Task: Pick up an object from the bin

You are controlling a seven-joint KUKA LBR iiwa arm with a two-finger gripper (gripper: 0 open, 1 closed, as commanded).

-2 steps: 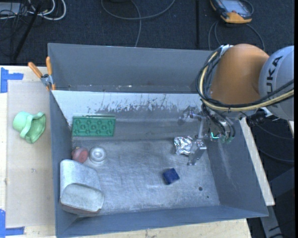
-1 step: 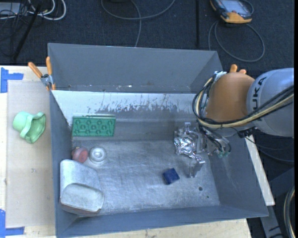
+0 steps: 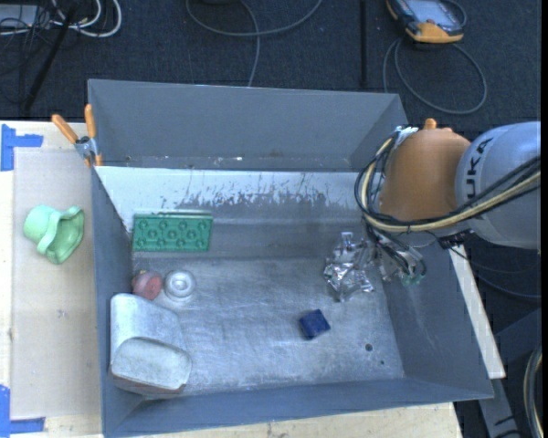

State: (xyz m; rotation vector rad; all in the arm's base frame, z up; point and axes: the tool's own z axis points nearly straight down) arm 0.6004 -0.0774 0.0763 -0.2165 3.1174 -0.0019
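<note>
My gripper (image 3: 349, 274) hangs low over the right part of the bin floor, near the right wall, its metal body pointing down. A small dark blue block (image 3: 314, 324) lies on the floor just in front of it and slightly left, apart from it. Nothing can be seen held in the gripper.
A green studded brick (image 3: 172, 234) leans at the back left. A pink ball (image 3: 147, 286) and a clear round cap (image 3: 179, 285) lie side by side at the left. A white and grey pad (image 3: 146, 349) fills the front left corner. The arm with its orange cover overhangs the right wall.
</note>
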